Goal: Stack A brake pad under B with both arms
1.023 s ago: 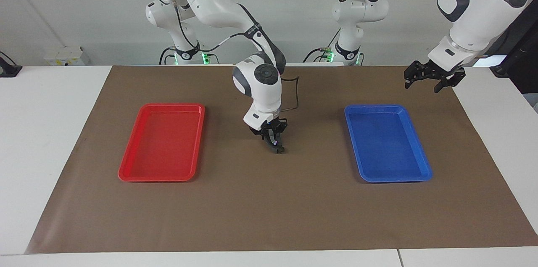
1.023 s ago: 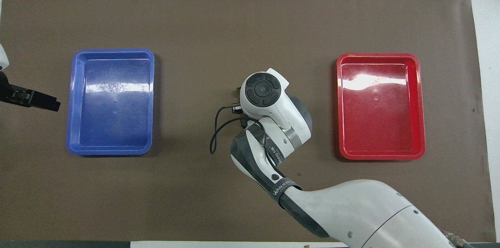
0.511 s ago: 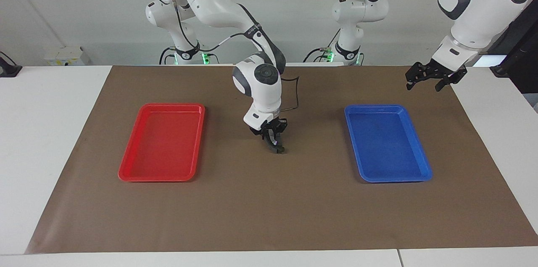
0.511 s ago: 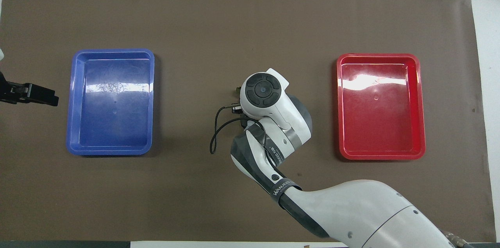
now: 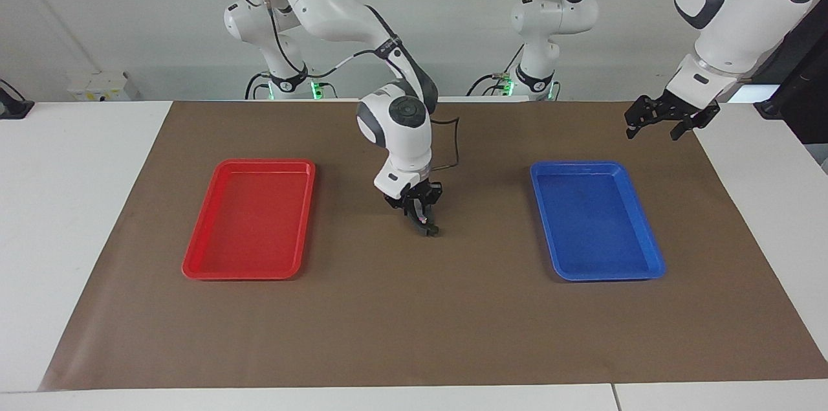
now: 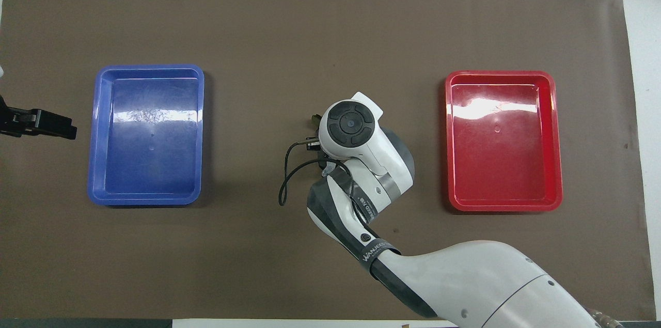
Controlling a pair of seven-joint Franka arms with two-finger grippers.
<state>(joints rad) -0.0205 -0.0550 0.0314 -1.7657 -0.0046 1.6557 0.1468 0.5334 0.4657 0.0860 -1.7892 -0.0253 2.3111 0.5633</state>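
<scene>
My right gripper (image 5: 425, 224) points down at the middle of the brown mat, between the two trays. A small dark piece (image 5: 430, 231) lies on the mat at its tips; I cannot tell which brake piece it is. In the overhead view the right wrist covers that spot, and only a small end (image 6: 313, 120) peeks out beside it. The A brake pad and B do not show apart from this. My left gripper (image 5: 654, 128) hangs raised and empty over the mat's edge at the left arm's end, fingers apart. It also shows in the overhead view (image 6: 57, 130).
An empty red tray (image 5: 265, 163) lies toward the right arm's end and an empty blue tray (image 5: 576, 165) toward the left arm's end. Both show from above, the blue tray (image 6: 150, 67) and the red tray (image 6: 498, 73). A black cable (image 6: 283, 183) loops off the right wrist.
My left gripper has stayed almost in place. My right wrist has shifted slightly; the dark piece at its tips has stayed in place.
</scene>
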